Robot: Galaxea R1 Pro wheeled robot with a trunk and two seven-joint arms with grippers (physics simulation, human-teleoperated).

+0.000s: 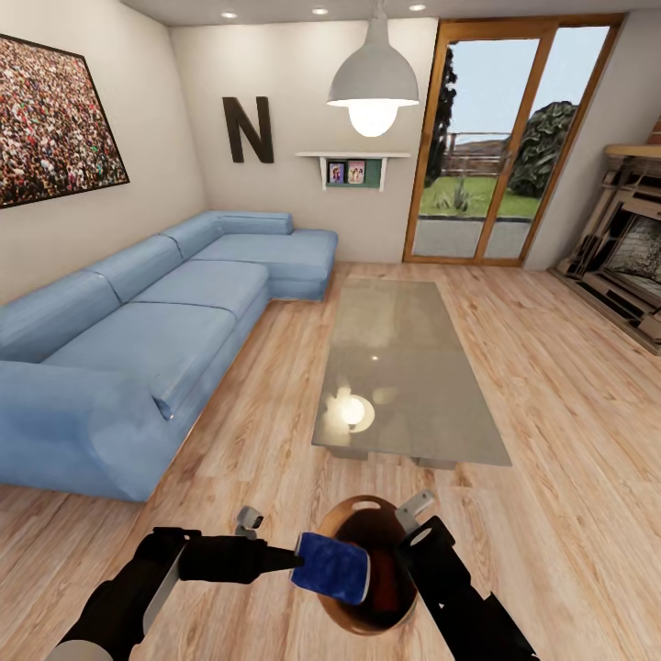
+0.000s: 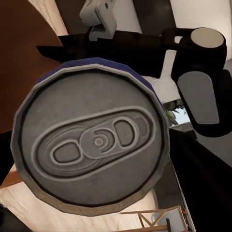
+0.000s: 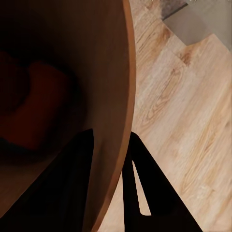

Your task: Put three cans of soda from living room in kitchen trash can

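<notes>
My left gripper [image 1: 296,558] is shut on a dark blue can of soda [image 1: 335,569], held sideways over the mouth of the tash can [image 1: 360,503]. In the left wrist view the can's silvery grey end [image 2: 96,140] faces the camera, with the bin's copper-brown inside [image 2: 24,72] beside it. My right gripper [image 1: 410,540] is shut on the tash can's rim. The right wrist view has its dark fingers [image 3: 150,193] astride the bin wall [image 3: 111,72]. A dim orange-red shape [image 3: 38,111] lies inside the bin.
I am in the living room. A long blue corner sofa [image 1: 138,340] runs along the left, and a low glass table [image 1: 404,367] stands ahead on the light wood floor [image 1: 569,413]. Glass doors [image 1: 496,147] are at the back, a fireplace [image 1: 633,257] at the right.
</notes>
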